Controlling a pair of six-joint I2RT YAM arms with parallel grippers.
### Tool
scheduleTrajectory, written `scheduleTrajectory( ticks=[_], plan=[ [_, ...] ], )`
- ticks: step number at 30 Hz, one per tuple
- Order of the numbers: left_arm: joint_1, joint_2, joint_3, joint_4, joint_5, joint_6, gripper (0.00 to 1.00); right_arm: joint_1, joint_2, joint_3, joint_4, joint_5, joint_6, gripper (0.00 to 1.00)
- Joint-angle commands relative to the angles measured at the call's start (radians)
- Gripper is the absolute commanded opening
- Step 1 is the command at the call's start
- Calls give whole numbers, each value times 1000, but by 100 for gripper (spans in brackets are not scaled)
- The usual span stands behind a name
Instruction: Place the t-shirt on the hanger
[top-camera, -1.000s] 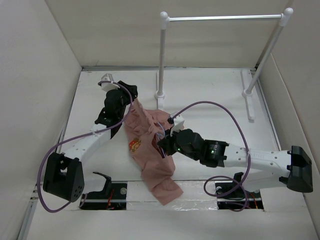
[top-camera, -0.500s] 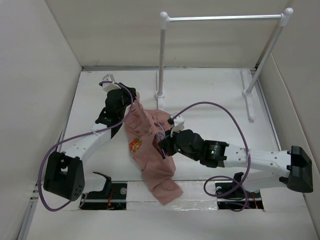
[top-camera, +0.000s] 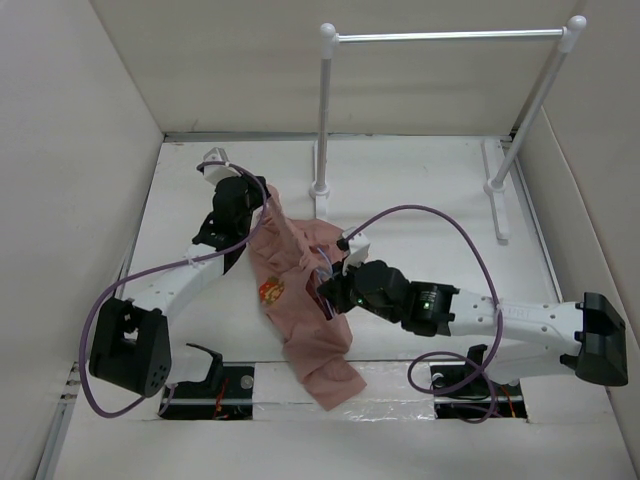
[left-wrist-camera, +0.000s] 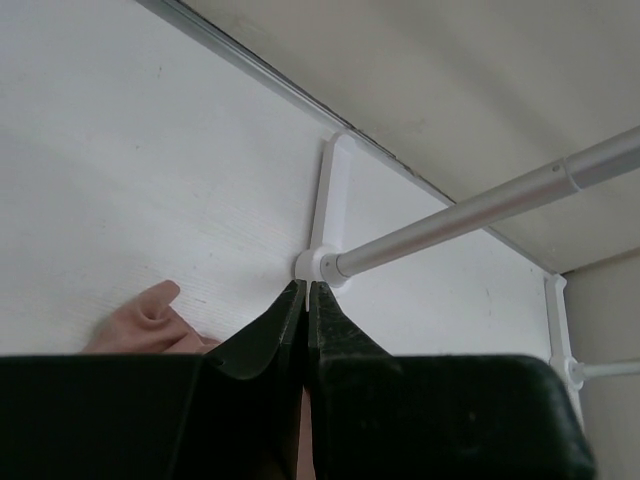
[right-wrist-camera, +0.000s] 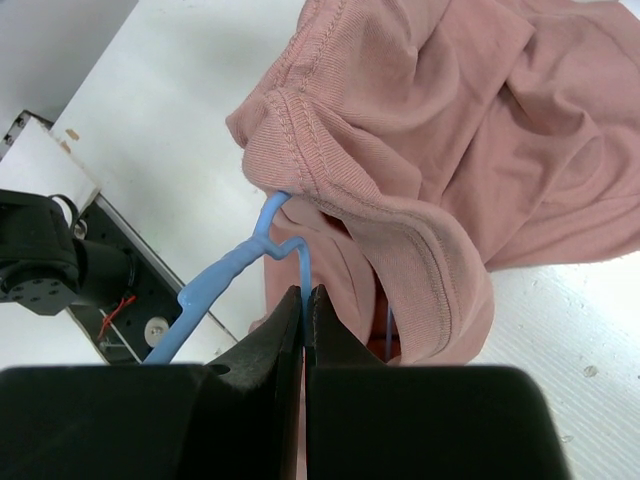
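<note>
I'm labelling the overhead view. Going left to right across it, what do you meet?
Left arm base → t-shirt → rack's right foot → right arm base.

hanger (right-wrist-camera: 225, 280): hook and neck visible; arms hidden inside t-shirt (right-wrist-camera: 450, 150)
print (top-camera: 270, 291): too small to make out
rack rail (left-wrist-camera: 480, 215): cut off by the right edge, left wrist view

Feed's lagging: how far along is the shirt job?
Done: the hanger hook pokes out of a ribbed opening in the t-shirt. In hand: right gripper shut on the hanger, left gripper pinching the t-shirt's far edge. Left: the t-shirt lies bunched, not yet spread over the hanger.
</note>
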Motion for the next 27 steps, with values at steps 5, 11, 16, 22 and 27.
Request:
scheduleTrajectory(
  ticks=[5,11,16,22,27],
  plan=[
    [8,52,201,13,-124,57,0,19,-69,-29,22,-12,9,0],
    [41,148,350,-50,-110,91,0,38,-112,-26,-6,-7,4,0],
    [69,183,424,-90,-115,117,0,38,-143,4,-52,5,-15,0],
    [164,217,542,-167,-37,111,0,38,-221,64,-115,-29,-51,0],
    [164,194,564,-179,-24,120,0,38,-227,210,-207,8,-114,0]
  ],
)
